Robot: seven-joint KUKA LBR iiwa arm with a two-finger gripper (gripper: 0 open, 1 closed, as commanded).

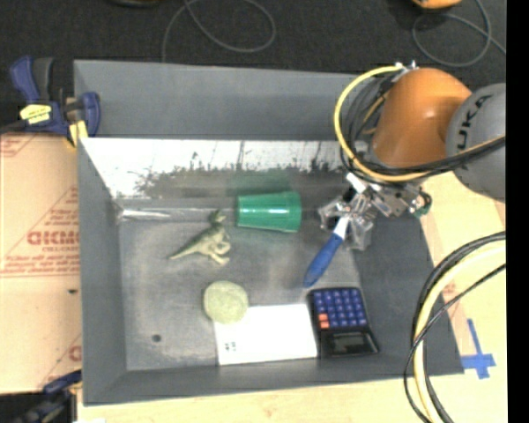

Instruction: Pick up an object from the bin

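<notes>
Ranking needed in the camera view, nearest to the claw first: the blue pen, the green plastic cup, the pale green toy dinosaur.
1. Blue pen, its upper end at the claw.
2. Green plastic cup, on its side, toward the view's left.
3. Pale green toy dinosaur, farther left still.

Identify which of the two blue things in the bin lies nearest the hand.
The slim blue pen, lying slantwise: its upper end reaches right up to the hand, whereas the calculator with blue keys sits apart, lower in the view.
</notes>
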